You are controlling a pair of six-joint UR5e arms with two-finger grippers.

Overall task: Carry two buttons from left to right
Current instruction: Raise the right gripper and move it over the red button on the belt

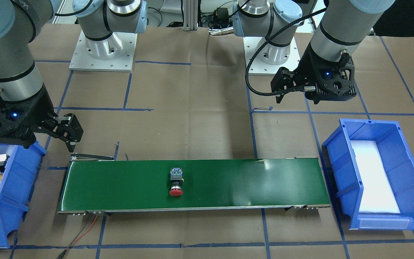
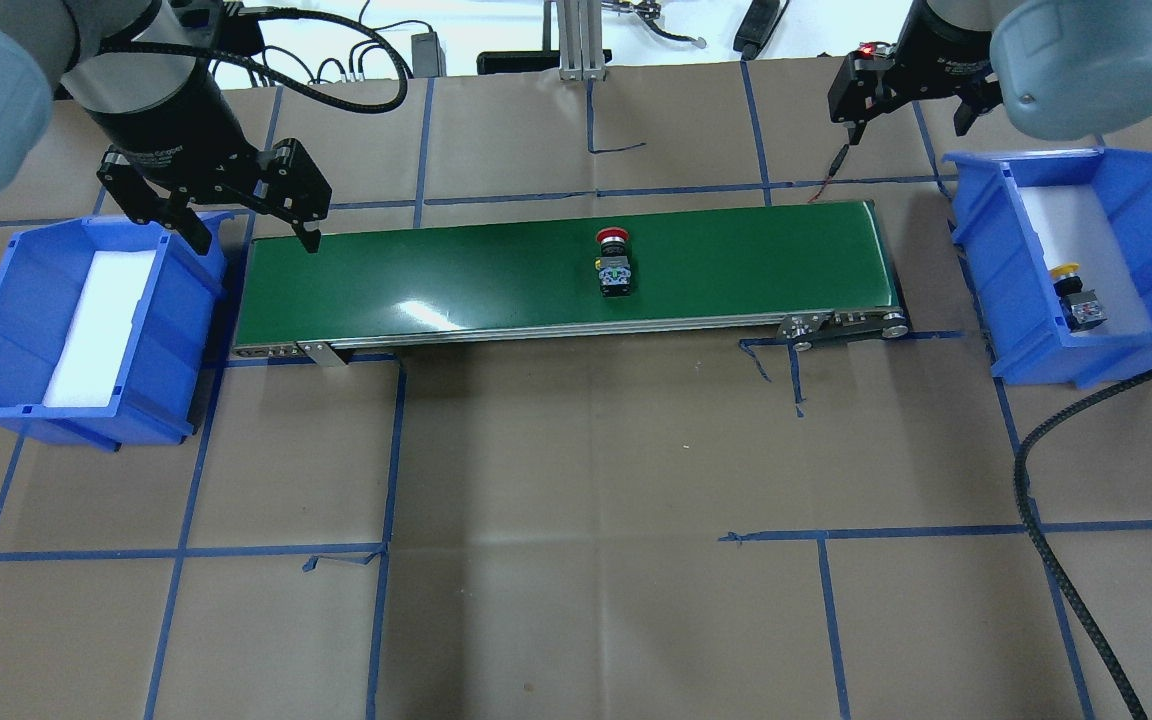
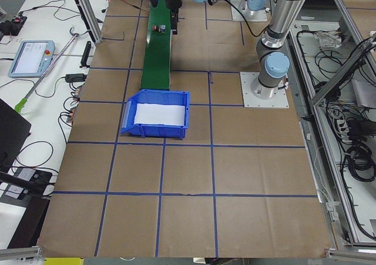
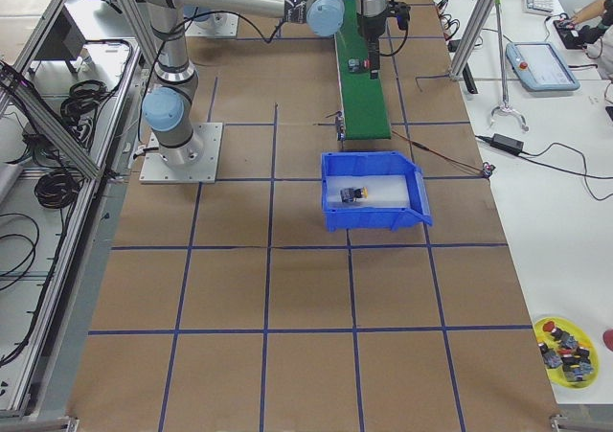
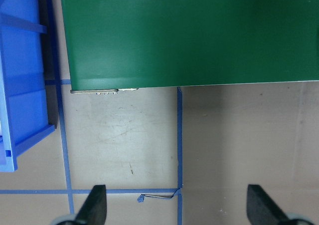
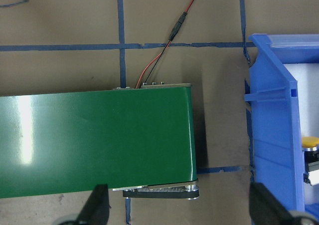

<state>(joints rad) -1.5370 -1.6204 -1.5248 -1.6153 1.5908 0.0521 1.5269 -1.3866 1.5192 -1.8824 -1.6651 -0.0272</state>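
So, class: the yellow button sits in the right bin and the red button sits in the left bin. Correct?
No. The red button lies on the conveyor belt, not in the left bin; the overhead view shows it. The yellow button does sit in the right bin.

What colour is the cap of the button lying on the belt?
Red; the button on the belt shows best in the front-facing view.

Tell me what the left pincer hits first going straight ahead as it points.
The left pincer likely meets the brown paper-covered table beside a blue tape line, short of the green conveyor belt.
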